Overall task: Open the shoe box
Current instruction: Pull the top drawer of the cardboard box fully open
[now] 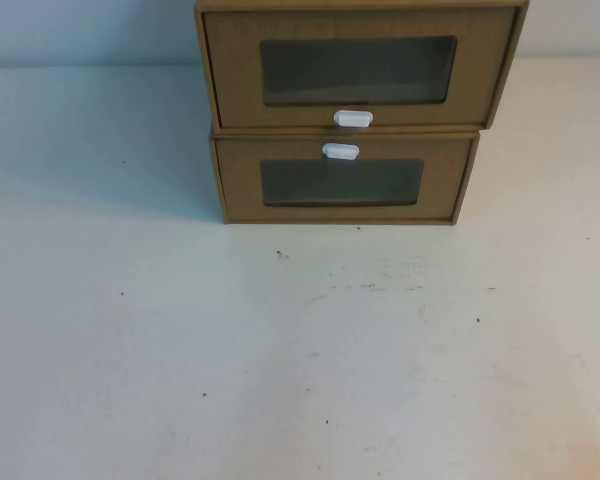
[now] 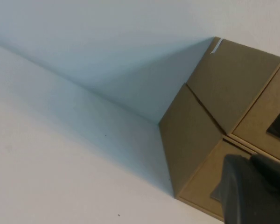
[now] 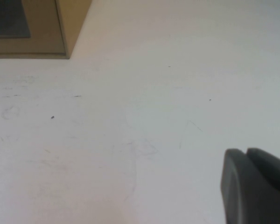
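Along the far side of the white surface (image 1: 280,360) stand two stacked shoe boxes (image 1: 440,180), both drawers shut. The left tool (image 2: 251,161) hovers near the stack's left corner, and its state cannot be told. The right tool (image 3: 246,156) hangs clenched and empty over bare surface. Opening a box likely means pinching a white pull tab (image 1: 341,152) squarely, then drawing straight outward.

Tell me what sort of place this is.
Probably a robot test bench: a white table, a plain wall, two stacked boxes. The left pincer hangs near the boxes, the right pincer over the table.
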You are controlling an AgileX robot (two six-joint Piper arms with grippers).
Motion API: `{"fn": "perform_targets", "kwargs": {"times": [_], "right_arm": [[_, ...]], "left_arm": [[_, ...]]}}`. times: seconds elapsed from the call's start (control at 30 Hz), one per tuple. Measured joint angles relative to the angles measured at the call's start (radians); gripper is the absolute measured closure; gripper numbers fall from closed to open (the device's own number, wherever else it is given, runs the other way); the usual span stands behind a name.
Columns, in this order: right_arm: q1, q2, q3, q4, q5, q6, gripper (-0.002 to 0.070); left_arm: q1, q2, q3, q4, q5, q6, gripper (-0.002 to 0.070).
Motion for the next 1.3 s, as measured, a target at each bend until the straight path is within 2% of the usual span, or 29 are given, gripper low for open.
{"fn": "perform_targets", "kwargs": {"times": [0.17,0.3,0.57,0.87,1.03,1.17,1.3], "right_arm": [[0.000,0.000,0.000,0.000,0.000,0.000,0.0690],[0.000,0.000,0.000,0.000,0.000,0.000,0.0689],[0.000,0.000,0.000,0.000,0.000,0.000,0.0690],[0.000,-0.002,0.000,0.000,0.000,0.000,0.0689],[0.000,-0.002,0.000,0.002,0.000,0.000,0.0690],[0.000,-0.002,0.000,0.002,0.000,0.000,0.0690],[0.000,-0.002,0.000,0.002,0.000,0.000,0.0690]], "left_arm": [[0.000,0.057,-0.123,-0.016,0.133,-0.034,0.0679],[-0.006,0.238,-0.353,-0.020,0.325,0.080,0.0679],[-0.086,0.664,-0.834,-0.233,0.585,0.564,0.0679],[-0.092,1.202,-1.401,-0.503,0.845,0.950,0.0679],[-0.092,1.512,-1.814,-0.572,0.984,0.992,0.0679],[-0.099,1.784,-2.187,-0.633,1.111,0.979,0.0679],[-0.122,2.020,-2.499,-0.657,1.159,0.949,0.0679]]}}
